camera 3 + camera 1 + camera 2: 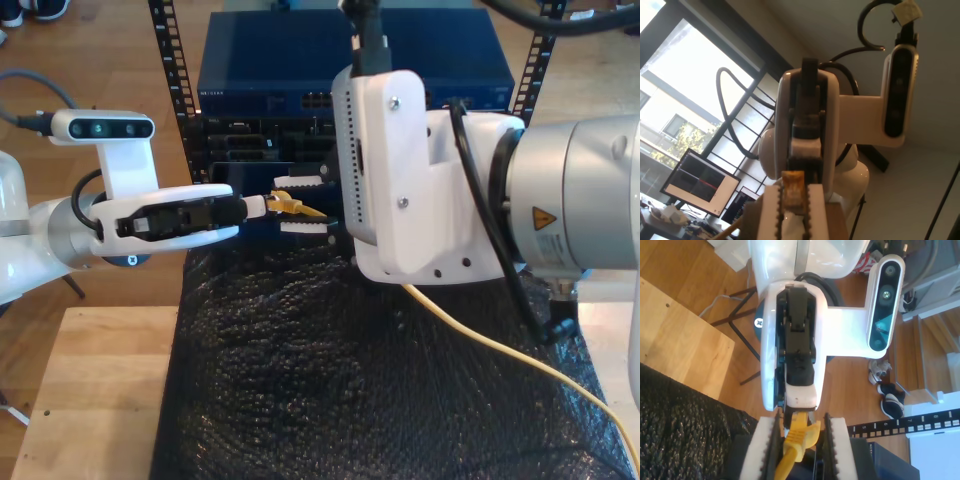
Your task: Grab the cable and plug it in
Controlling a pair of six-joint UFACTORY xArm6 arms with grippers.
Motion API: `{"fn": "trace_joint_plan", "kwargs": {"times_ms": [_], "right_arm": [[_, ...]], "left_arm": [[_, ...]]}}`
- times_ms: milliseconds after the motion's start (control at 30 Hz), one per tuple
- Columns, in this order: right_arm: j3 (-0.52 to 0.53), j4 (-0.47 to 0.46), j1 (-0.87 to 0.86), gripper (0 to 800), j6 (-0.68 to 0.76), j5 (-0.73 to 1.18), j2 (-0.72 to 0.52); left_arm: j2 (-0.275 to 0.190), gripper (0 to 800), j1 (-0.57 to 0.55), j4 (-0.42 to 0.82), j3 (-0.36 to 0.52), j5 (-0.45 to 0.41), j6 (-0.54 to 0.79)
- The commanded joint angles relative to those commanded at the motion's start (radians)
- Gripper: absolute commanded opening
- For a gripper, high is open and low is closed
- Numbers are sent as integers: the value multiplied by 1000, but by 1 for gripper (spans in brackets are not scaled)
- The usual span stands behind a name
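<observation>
Two grippers: my second gripper (799, 450) is clamping thin yellow ethernet cable (790, 452) nr plug; my first gripper (792, 210) is pinching sth amber, unclear. Risk: plug twisting, missing rack port (315, 100).

Bright window (685, 100), wooden floor (700, 285), black mat (370, 380), lit monitor (700, 182)

Counted two robot arms, first arm (450, 180) and second arm (100, 225). One yellow cable (500, 345). One black foam mat (330, 380). One blue rack unit (270, 60). Two perforated rack rails (165, 40).
</observation>
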Motion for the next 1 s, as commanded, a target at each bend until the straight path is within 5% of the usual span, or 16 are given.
{"fn": "trace_joint_plan", "kwargs": {"times_ms": [1000], "right_arm": [[6, 2, 0, 198, 0, 0, -2]], "left_arm": [[14, 16, 0, 3, 0, 14, -80]]}}
